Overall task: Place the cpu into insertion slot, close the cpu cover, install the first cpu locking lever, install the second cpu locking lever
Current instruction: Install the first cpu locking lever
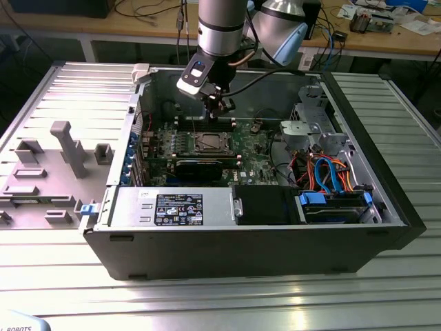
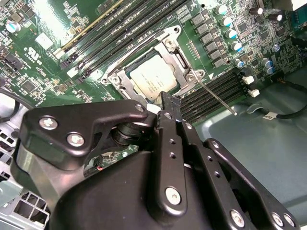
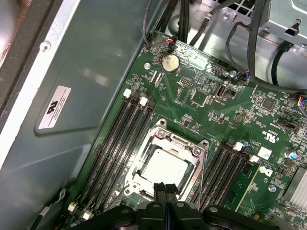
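Cpu [image 3: 165,168] sitting socketed, cpu cover [image 3: 175,140] lying closed over it. Gripper [image 3: 163,188] hovering above, fingers [image 3: 158,192] pressed together, gripping nothing. Locking lever [image 2: 216,97] standing free: lever step likely, needing a downward push.

Table: ribbed silver metal slat table [image 1: 227,303], spanning the lower part of the exterior view.
Centre of frame: open black metal computer case [image 1: 262,245], lying on its side.
Left of frame: grey moulded plastic fixture tray [image 1: 62,155], just beside the case.
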Available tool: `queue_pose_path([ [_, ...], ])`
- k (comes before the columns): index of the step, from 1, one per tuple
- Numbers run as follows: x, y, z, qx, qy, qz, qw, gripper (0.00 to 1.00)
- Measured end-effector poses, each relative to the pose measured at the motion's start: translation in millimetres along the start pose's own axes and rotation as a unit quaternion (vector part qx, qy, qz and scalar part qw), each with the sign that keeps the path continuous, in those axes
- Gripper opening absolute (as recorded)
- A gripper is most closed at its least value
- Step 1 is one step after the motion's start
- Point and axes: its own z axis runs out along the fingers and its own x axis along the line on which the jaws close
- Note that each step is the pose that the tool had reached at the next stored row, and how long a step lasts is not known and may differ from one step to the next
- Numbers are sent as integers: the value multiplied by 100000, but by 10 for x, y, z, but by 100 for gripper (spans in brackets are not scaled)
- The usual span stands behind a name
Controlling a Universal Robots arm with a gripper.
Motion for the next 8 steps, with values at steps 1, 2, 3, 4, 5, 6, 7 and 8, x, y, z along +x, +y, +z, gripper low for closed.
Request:
queue_pose_path([
  [1,0,0,0,1,0,0,100000,11],
  [2,0,0,0,-3,3,-49,100000,11],
  [3,0,-1,0,10,1,-199,100000,11],
  [4,0,-1,0,40,-3,-608,99998,11],
  [5,0,-2,-1,113,-9,-1865,99983,11],
  [6,0,-2,0,169,-10,-2976,99956,11],
  [7,0,-2,1,210,-9,-3794,99928,11],
  [8,0,-2,0,268,-14,-4818,99884,11],
])
